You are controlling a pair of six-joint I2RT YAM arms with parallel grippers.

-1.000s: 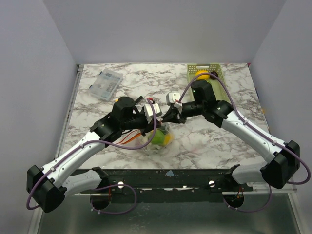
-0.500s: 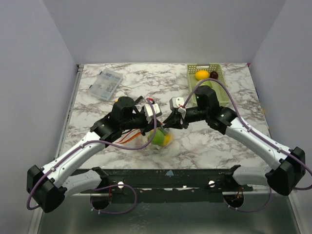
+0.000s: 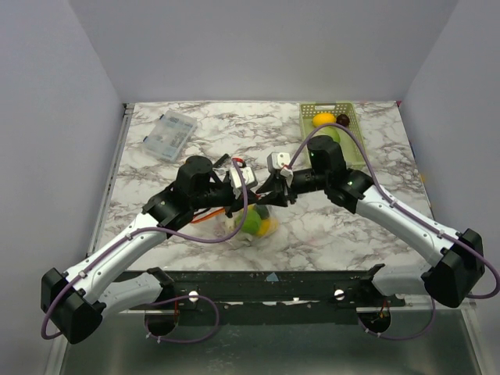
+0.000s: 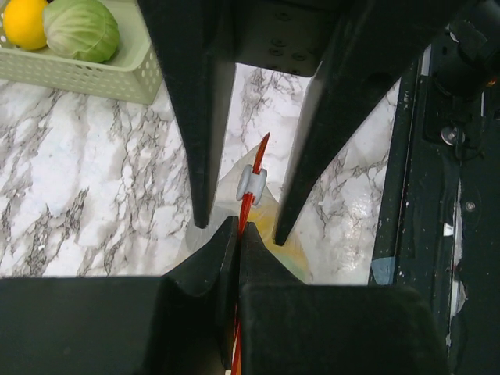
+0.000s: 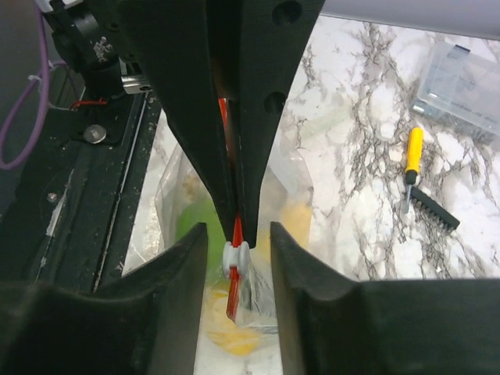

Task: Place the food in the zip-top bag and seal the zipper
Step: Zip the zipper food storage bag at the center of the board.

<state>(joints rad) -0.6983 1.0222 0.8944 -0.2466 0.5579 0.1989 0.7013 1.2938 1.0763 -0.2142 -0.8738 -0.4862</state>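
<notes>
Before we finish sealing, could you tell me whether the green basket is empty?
No, a yellow fruit and a cabbage lie in the basket.

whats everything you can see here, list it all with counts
clear crinkly zip-top bag: 1, see-through, table centre
green and yellow toy food: count unclear, inside bag
orange-red zipper strip: 1, bag mouth
white slider: 1, on strip
pale green slotted basket: 1, far right
yellow lemon: 1, in basket
green cabbage: 1, beside lemon
clear rigid compartment box: 1, far left
yellow-handled tool: 1, on table
black toothed piece: 1, beside tool
marble table: 1, white-grey
left gripper: shut on strip
right gripper: open, straddling slider
</notes>
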